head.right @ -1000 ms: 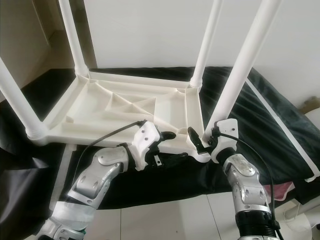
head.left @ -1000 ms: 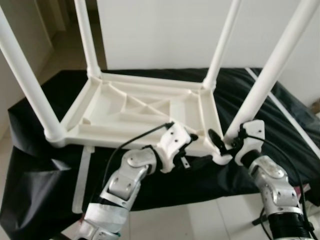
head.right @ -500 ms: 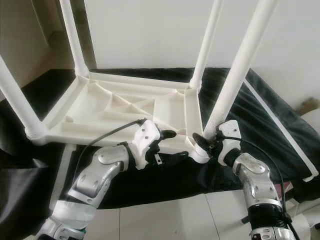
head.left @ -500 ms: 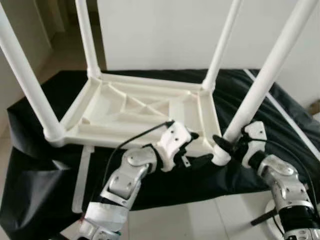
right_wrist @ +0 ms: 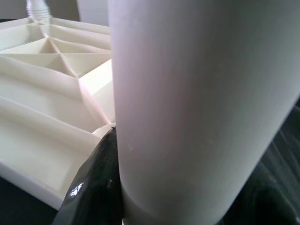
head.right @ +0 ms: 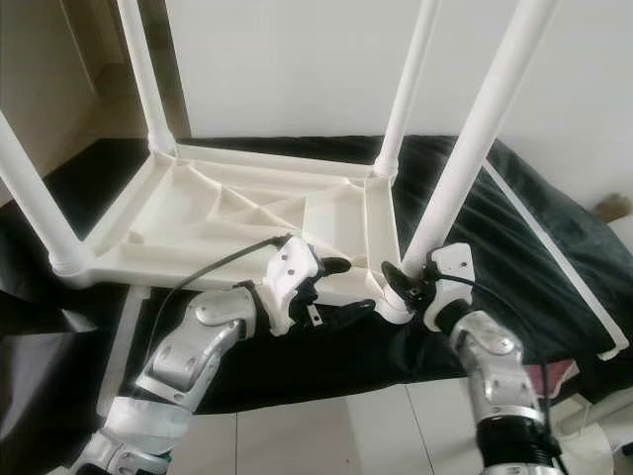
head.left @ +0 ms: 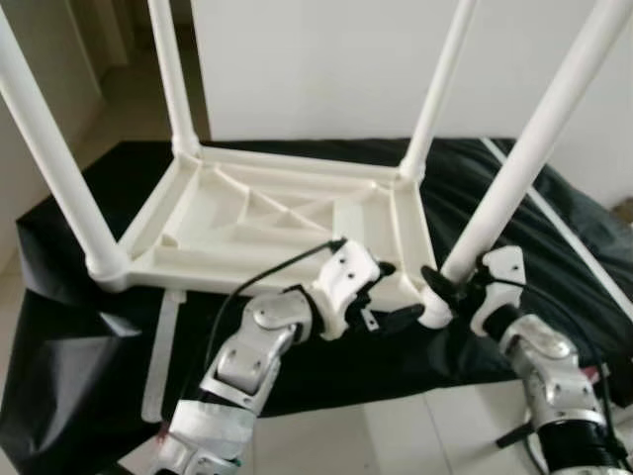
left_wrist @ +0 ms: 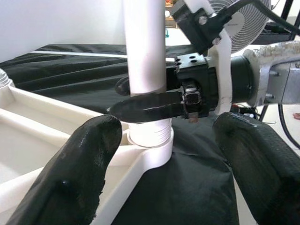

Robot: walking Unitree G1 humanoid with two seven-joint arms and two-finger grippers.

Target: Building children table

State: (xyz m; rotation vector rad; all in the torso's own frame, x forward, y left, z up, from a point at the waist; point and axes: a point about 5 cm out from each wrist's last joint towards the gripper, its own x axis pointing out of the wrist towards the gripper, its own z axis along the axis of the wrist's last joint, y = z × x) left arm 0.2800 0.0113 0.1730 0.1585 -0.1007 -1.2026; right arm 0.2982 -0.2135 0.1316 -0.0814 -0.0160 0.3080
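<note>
Item: white children's table [head.left: 287, 213], upside down on a black sheet [head.left: 59, 297], four legs pointing up; its ribbed underside tray holds nothing.

My right gripper [head.right: 401, 287]: jaws pinching the near right leg [head.left: 524, 158] just above its socket, one finger [left_wrist: 150, 105] lying across the tube.

My left gripper [head.left: 391, 297]: jaws spread, at the table's near edge, facing that socket; the leg stands beyond their gap, untouched.

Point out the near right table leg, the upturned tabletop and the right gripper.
near right table leg [head.left: 524, 158], left eye view, middle of its white tube.
upturned tabletop [head.left: 267, 213], left eye view, ribbed underside.
right gripper [head.left: 442, 294], left eye view, between its fingers at the leg's base.
</note>
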